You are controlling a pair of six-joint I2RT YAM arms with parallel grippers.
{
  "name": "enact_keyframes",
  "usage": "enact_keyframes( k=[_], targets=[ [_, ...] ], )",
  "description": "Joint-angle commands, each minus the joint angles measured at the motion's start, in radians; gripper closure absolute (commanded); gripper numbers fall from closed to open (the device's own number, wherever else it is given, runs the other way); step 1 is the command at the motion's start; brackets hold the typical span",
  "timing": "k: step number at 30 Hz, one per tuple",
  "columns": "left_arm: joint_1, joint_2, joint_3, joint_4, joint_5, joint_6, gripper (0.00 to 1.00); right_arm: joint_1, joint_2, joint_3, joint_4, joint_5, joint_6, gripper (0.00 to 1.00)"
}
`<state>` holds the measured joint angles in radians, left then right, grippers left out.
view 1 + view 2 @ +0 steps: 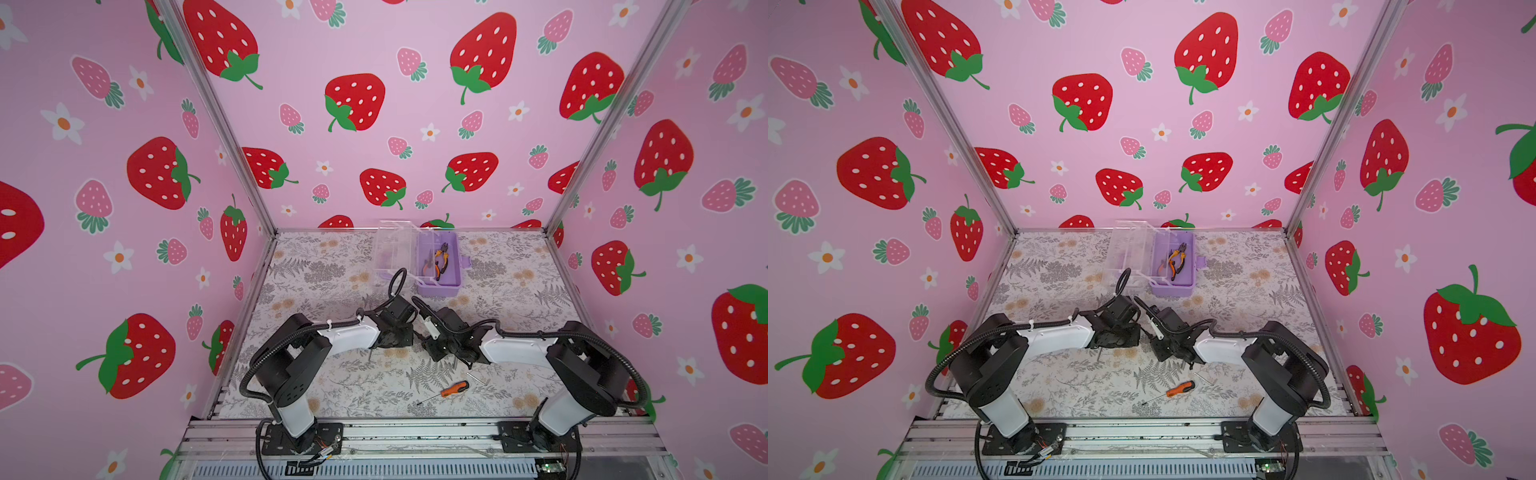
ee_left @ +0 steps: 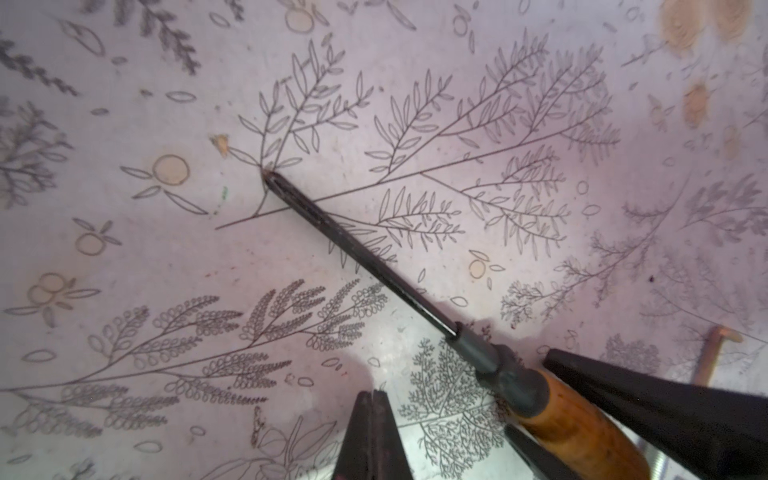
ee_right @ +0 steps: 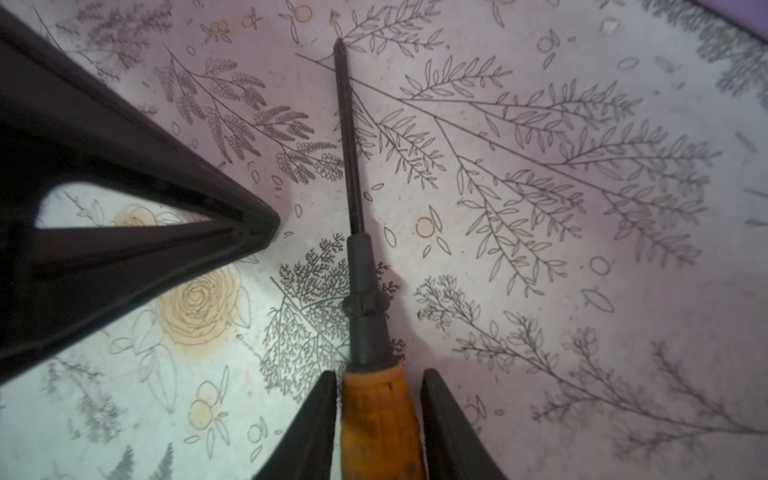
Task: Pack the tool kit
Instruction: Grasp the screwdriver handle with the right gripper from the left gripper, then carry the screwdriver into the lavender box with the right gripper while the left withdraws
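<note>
Your left gripper is pressed together, empty; your right gripper straddles the handle of the screwdriver in the middle, but whether it pinches, you cannot tell

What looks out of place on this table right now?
One orange-handled screwdriver and a small metal bit lie loose on the table's near side, far from the open lilac box, which holds the pliers. A second screwdriver sits between the jaws of the right pincer.

White arm shells, black joints, corrugated black cables, pointed black hands
</note>
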<state>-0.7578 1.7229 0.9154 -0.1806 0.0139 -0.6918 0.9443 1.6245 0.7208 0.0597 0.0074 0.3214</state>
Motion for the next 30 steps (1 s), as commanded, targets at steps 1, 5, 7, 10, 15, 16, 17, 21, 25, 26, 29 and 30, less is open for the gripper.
enact_keyframes(
  k=[1, 5, 7, 10, 15, 16, 17, 21, 25, 26, 29, 30],
  targets=[
    [0.009, -0.041, 0.018, 0.006, 0.025, -0.001, 0.95, 0.011, 0.011, 0.019, -0.043, 0.045, 0.013, 0.72],
    [0.013, -0.109, -0.004, 0.001, 0.055, -0.018, 0.95, 0.012, -0.012, 0.023, -0.050, 0.019, 0.005, 0.81],
    [0.013, -0.167, -0.021, -0.006, 0.065, -0.030, 0.90, 0.011, -0.027, 0.023, -0.055, -0.014, 0.002, 0.85],
    [0.015, -0.275, -0.051, -0.019, 0.057, -0.046, 0.86, 0.011, -0.060, 0.025, -0.057, -0.072, 0.021, 0.90],
    [0.019, -0.481, -0.089, -0.058, -0.003, -0.058, 0.65, 0.003, -0.120, 0.040, -0.061, -0.167, 0.088, 0.94],
    [0.020, -0.527, -0.096, -0.067, -0.021, -0.059, 0.61, -0.001, -0.133, 0.045, -0.060, -0.181, 0.105, 0.94],
    [0.022, -0.563, -0.100, -0.075, -0.038, -0.058, 0.57, -0.006, -0.143, 0.053, -0.062, -0.192, 0.120, 0.95],
    [0.033, -0.694, -0.118, -0.111, -0.087, -0.052, 0.47, -0.054, -0.183, 0.105, -0.093, -0.234, 0.166, 0.96],
    [0.046, -0.784, -0.142, -0.131, -0.110, -0.040, 0.44, -0.151, -0.200, 0.181, -0.114, -0.286, 0.205, 0.98],
    [0.046, -0.801, -0.149, -0.131, -0.112, -0.037, 0.43, -0.178, -0.202, 0.198, -0.108, -0.301, 0.213, 0.98],
    [0.052, -0.841, -0.173, -0.138, -0.121, -0.035, 0.41, -0.256, -0.198, 0.249, -0.071, -0.363, 0.249, 0.99],
    [0.055, -0.849, -0.179, -0.141, -0.123, -0.037, 0.40, -0.281, -0.191, 0.269, -0.060, -0.378, 0.265, 1.00]
  ],
)
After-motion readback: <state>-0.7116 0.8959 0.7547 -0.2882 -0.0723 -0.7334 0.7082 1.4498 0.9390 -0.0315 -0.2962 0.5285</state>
